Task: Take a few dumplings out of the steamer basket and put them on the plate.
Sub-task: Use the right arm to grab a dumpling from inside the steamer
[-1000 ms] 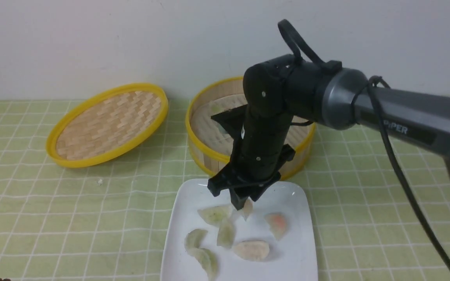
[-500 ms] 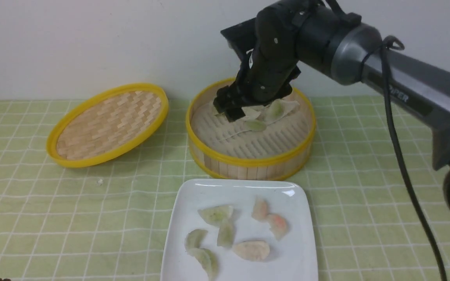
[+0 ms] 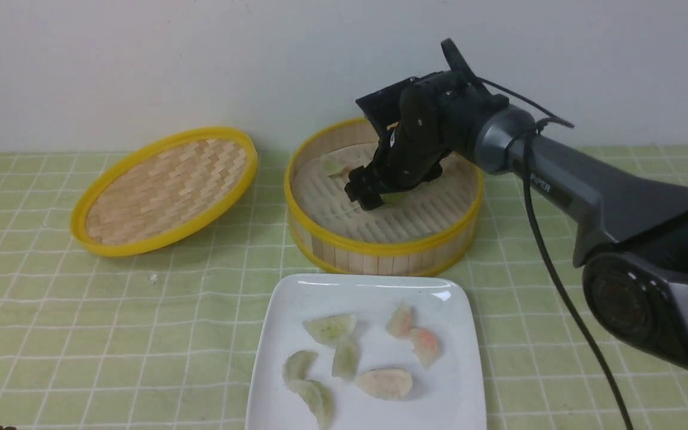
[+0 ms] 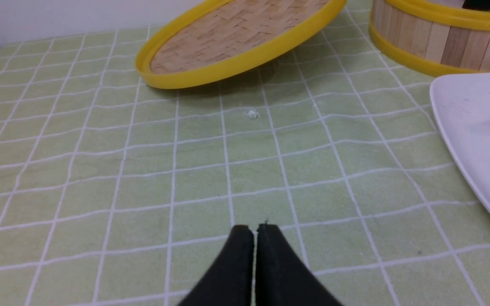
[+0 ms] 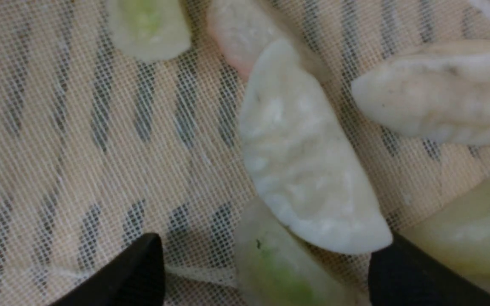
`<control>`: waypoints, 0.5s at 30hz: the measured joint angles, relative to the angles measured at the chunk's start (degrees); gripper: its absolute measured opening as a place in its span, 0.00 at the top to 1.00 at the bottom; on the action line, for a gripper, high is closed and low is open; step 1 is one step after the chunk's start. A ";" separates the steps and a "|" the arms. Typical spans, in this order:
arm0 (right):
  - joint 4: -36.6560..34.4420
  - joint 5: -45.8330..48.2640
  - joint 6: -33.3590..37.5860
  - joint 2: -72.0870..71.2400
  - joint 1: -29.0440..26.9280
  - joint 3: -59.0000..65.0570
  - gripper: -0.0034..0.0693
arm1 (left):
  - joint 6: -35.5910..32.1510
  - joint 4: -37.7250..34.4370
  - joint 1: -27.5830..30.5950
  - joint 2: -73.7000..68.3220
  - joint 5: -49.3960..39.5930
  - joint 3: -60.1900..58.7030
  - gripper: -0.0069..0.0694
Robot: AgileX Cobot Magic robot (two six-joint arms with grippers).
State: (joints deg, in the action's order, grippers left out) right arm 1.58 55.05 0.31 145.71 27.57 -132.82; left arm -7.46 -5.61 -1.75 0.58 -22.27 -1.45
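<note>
1. Left gripper [image 4: 254, 231]: its dark jaws are closed together above the pale green tablecloth [image 4: 143, 182] with white grid lines, left of the plate.
2. Round, shallow woven-bamboo lid [image 3: 165, 191] with a yellow rim: tilted, beyond the plate and to its left.
3. Small white scrap [image 3: 153, 279]: on the cloth, left of the plate.
4. Glossy white square plate [image 3: 374, 288] with rounded corners: it carries seven small half-moon dumplings. Four pale green dumplings [image 3: 330, 328] lie toward its left side, a cream dumpling [image 3: 384, 383] near its middle, and two pinkish-orange dumplings [image 3: 424, 345] touch each other toward its right.
5. Round, deep bamboo steamer basket [image 3: 380, 263] with yellow rims and a pale liner: just beyond the plate. More dumplings lie inside, green, cream and pinkish.
6. Right gripper [image 5: 266, 259]: beyond the plate, low inside the basket, its black jaws wide open and gripping nothing. A green-filled dumpling [image 5: 287, 263] lies between them, partly covered by a whitish dumpling [image 5: 309, 153].
</note>
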 joint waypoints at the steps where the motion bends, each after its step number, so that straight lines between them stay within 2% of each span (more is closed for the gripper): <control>1: 0.26 -0.47 0.05 0.13 0.00 -0.19 0.14 | 0.00 0.00 0.00 0.00 0.00 0.00 0.92; 4: 0.25 -1.18 0.19 0.59 0.00 -0.39 0.17 | 0.00 0.00 0.00 0.00 0.00 0.00 0.92; 5: 0.13 -1.25 0.19 0.63 0.00 -0.39 0.21 | 0.00 0.00 0.00 0.00 0.00 0.00 0.92; 8: 0.42 -0.41 -0.31 0.58 0.34 -0.39 0.43 | 0.00 0.00 0.00 0.00 0.00 0.00 0.92; 9: 0.30 0.40 -0.31 0.34 0.45 -0.39 0.55 | 0.00 0.00 0.00 0.00 0.00 0.00 0.92; 10: 0.36 1.17 -0.31 0.14 0.60 -0.39 0.58 | 0.00 0.00 0.00 0.00 0.00 0.00 0.92; 15: 1.32 8.09 -2.01 -2.85 0.51 -0.34 0.56 | 0.00 0.00 0.00 0.00 0.00 0.00 0.92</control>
State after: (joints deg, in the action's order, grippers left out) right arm 2.90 63.14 -1.70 142.87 28.08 -133.16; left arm -7.46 -5.61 -1.75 0.58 -22.27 -1.45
